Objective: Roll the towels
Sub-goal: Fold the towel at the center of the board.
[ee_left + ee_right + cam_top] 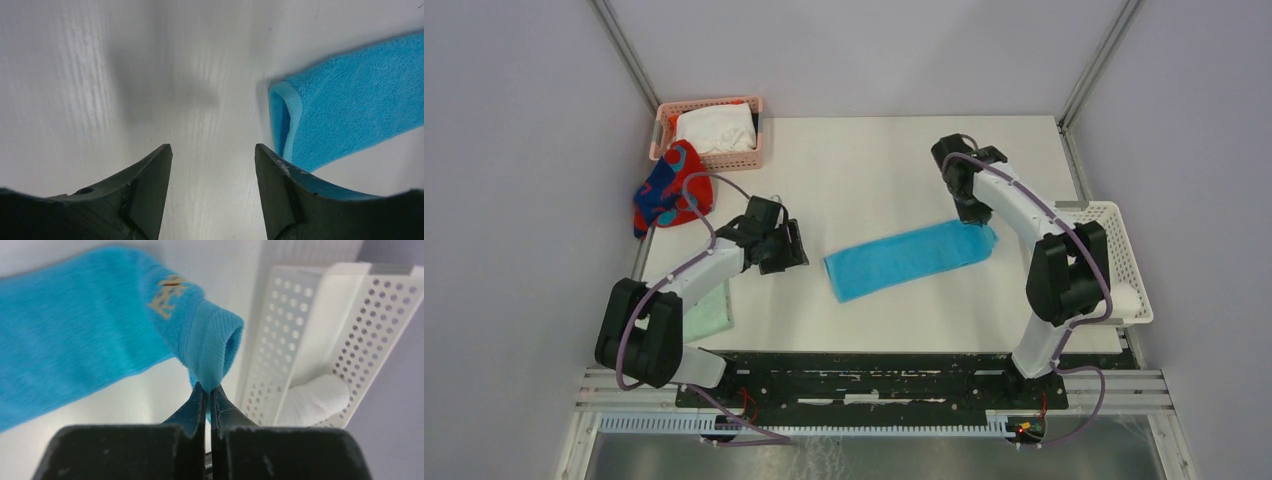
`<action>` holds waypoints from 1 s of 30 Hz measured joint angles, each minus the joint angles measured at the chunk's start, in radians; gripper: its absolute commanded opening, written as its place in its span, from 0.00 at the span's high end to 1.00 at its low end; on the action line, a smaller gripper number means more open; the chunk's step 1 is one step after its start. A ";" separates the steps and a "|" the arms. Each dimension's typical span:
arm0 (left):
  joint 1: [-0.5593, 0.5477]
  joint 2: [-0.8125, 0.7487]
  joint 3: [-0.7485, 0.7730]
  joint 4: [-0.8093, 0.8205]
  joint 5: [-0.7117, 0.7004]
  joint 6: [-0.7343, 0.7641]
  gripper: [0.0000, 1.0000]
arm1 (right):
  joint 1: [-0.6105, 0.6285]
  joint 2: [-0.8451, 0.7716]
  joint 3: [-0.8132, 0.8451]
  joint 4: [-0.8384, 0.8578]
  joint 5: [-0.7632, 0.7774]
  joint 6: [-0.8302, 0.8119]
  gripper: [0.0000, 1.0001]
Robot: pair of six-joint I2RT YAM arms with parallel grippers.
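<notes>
Turquoise towel [911, 259] lies as a long flat strip across the middle of the table [864, 160], slightly aslant; right gripper [206, 390] has its jaws closed tight on the hemmed right end, which is lifted and curled over, label [165, 295] uppermost; left gripper [214, 155] hangs wide open over bare table just beside the strip's left end, holding nothing.

Step in hand, by my reading: starting the roll from the right end. To do it well, fold the pinched hem over onto the strip, keep the first turn tight and square to the long edges; the left gripper should pin the far end so that the cloth does not slide.

Around: white towel [716, 129] sits in the pink basket [664, 130] at the far left corner; red towel [667, 187] is draped at the table's left edge just beside it; both unrolled. Mint cloth [709, 312] lies by the left arm's base. White perforated basket [1119, 235] stands close on the right, a white roll [314, 399] in it; it crowds the right wrist's swing.
</notes>
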 measured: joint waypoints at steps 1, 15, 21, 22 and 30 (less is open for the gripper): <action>0.000 0.012 -0.017 0.021 0.024 -0.020 0.34 | 0.042 -0.014 0.001 -0.005 -0.023 -0.007 1.00; -0.056 0.110 -0.127 0.295 0.213 -0.200 0.43 | 0.455 0.083 0.192 -0.031 -0.269 0.048 1.00; -0.091 0.161 -0.135 0.370 0.231 -0.238 0.55 | 0.553 0.199 0.298 -0.043 -0.314 0.083 1.00; -0.094 0.165 -0.135 0.376 0.235 -0.243 0.57 | 0.566 0.214 0.314 -0.047 -0.320 0.087 1.00; -0.122 0.180 -0.148 0.401 0.236 -0.259 0.75 | 0.640 0.280 0.404 -0.069 -0.364 0.106 1.00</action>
